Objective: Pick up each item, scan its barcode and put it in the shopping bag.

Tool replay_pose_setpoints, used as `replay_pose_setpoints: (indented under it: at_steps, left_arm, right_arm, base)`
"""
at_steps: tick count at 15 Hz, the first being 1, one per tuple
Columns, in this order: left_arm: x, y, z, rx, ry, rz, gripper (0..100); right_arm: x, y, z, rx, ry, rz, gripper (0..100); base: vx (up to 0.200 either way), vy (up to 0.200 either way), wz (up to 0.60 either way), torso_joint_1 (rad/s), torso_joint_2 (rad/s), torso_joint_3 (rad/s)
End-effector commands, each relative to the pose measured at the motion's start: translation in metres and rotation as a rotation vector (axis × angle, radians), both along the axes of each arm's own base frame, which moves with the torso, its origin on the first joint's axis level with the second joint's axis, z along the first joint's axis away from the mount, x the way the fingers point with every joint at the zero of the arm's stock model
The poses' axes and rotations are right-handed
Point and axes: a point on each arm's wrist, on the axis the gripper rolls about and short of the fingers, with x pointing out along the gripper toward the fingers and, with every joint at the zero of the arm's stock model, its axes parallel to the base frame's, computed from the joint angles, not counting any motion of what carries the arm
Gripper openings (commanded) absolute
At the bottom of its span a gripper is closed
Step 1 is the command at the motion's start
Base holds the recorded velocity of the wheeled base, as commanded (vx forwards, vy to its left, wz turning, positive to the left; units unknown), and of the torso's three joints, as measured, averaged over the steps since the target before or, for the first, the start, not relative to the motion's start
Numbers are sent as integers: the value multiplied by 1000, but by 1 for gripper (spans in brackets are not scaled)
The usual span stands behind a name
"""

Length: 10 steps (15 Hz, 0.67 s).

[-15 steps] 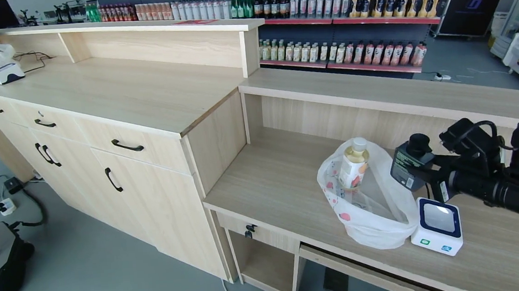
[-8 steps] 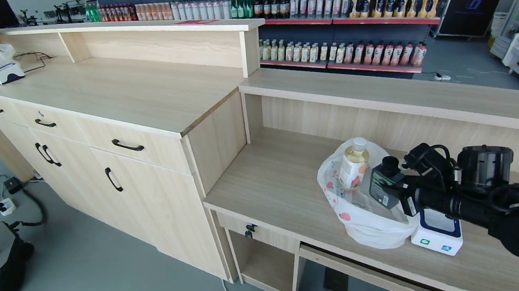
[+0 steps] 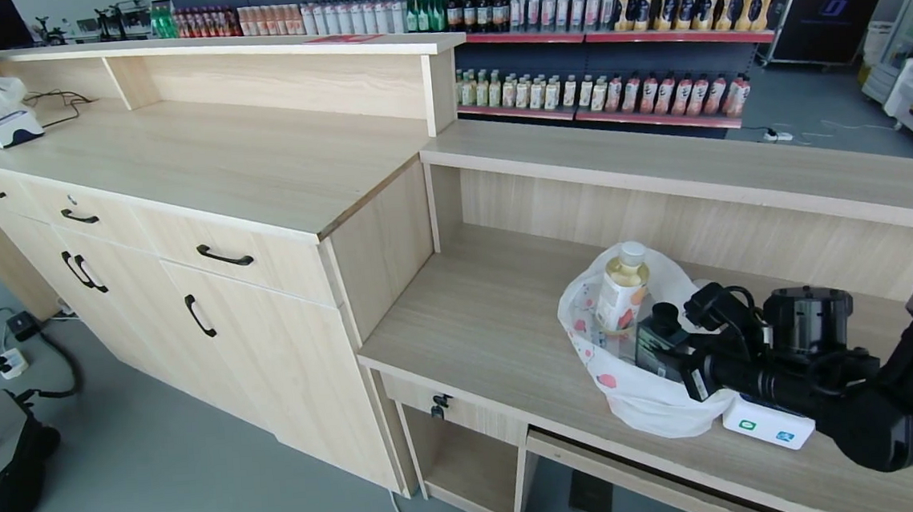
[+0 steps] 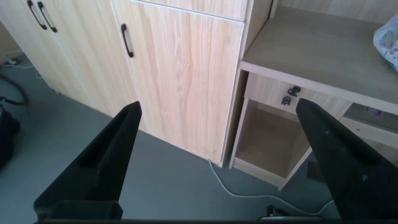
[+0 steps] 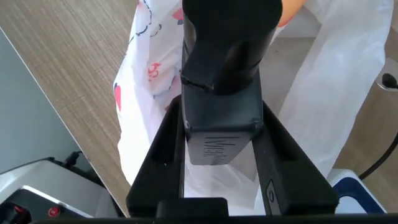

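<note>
Head view first: the right pincer (image 3: 685,364) is low over the surface (image 3: 493,326), clamped on a dark bottle (image 3: 654,346) that sits upright in the open mouth of the white bag (image 3: 636,404). A pale bottle (image 3: 622,288) with a white cap stands in the bag's far side, just beside the dark one. The white scanner (image 3: 770,424) is right next to the bag, half covered by the arm. Behind the surface, shelves (image 3: 610,36) carry rows of drinks, and far off on the taller counter lies a second scanner (image 3: 12,128). Over to the left wrist view: the left pincer (image 4: 217,112) is spread wide with nothing between its fingers (image 4: 93,174), hanging above the grey floor (image 4: 168,180) and facing a cabinet door (image 4: 180,74) with a black handle (image 4: 126,40); an open niche (image 4: 267,137) shows beneath the surface edge. Now the right wrist view: both fingers (image 5: 168,149) press the dark bottle (image 5: 221,56) from either side, cap pointing up, with the bag's plastic (image 5: 149,93) and its red prints bunched all around it. Whether the bottle touches the bag's bottom, I can't tell. A blue corner of the scanner (image 5: 357,190) peeks in beside the bag.
</note>
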Motion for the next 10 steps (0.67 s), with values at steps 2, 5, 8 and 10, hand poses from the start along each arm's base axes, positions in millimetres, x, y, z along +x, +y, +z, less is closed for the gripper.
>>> replay_pose_setpoints:
  at_steps: [2, 5, 8, 10]
  left_arm:
    - [0, 0, 0, 0, 2, 1, 100]
    - [0, 0, 0, 0, 2, 1, 100]
    - [0, 0, 0, 0, 2, 1, 100]
    - [0, 0, 0, 0, 2, 1, 100]
  right_arm:
    - [4, 0, -23, 14, 48, -10, 0]
    - [6, 0, -30, 55, 78, -30, 0]
    - [7, 0, -35, 80, 98, -44, 0]
    - [7, -1, -37, 81, 102, -47, 0]
  base:
    - [0, 0, 0, 0, 0, 0]
    - [0, 0, 0, 0, 0, 0]
    - [0, 0, 0, 0, 0, 0]
    - [0, 0, 0, 0, 0, 0]
